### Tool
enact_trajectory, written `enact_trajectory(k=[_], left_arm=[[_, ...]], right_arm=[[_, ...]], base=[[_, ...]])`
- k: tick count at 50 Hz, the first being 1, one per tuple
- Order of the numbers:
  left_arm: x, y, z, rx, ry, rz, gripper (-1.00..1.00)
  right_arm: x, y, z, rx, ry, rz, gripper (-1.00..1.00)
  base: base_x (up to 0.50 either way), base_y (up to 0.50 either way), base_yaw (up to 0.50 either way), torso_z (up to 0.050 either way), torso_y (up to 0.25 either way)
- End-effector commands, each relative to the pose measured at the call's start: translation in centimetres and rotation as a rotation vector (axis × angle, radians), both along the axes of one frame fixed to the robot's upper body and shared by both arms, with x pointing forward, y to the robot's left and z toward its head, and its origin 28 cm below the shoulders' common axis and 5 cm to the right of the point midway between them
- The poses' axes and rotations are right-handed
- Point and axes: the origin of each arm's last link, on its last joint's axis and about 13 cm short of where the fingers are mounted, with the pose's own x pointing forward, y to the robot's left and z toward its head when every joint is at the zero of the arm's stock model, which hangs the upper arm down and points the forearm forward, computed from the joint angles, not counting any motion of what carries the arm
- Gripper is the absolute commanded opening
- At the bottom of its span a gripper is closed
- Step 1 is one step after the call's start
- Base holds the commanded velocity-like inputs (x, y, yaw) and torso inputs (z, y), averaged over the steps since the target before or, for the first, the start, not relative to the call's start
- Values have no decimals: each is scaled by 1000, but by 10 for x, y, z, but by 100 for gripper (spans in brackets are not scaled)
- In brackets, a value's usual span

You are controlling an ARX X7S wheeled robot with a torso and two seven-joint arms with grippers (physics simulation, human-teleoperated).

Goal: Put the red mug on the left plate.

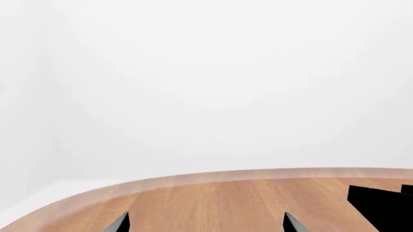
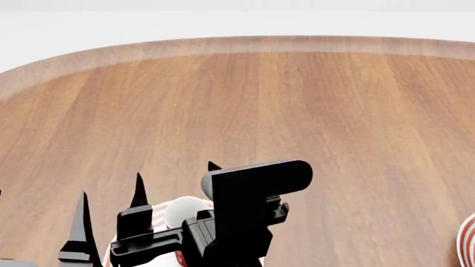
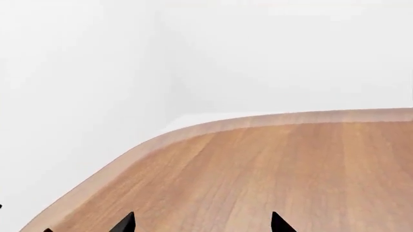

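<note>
In the head view my two arms fill the bottom left. Red-and-white rings of the left plate show between the black parts. A white rounded patch with a bit of red below it shows there too; I cannot tell whether it is the red mug. The right gripper hangs over that spot, its jaws wide apart and empty, as they also stand in the right wrist view. The left gripper is open too, over bare wood, with nothing between its fingers.
A round wooden table spreads ahead, its curved far edge against a white wall. The rim of a second ringed plate peeks in at the head view's right edge. A black part of the other arm shows in the left wrist view.
</note>
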Motion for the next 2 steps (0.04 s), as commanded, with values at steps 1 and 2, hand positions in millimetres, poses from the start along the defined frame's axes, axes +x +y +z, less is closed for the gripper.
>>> enact_trajectory(k=[1, 2], left_arm=[[-4, -1, 8, -3, -20, -5, 100], [-4, -1, 9, -4, -23, -6, 100]], right_arm=[[-6, -2, 9, 0, -33, 1, 100], [-7, -2, 10, -1, -38, -2, 100]], base=[[0, 0, 0, 0, 0], [0, 0, 0, 0, 0]])
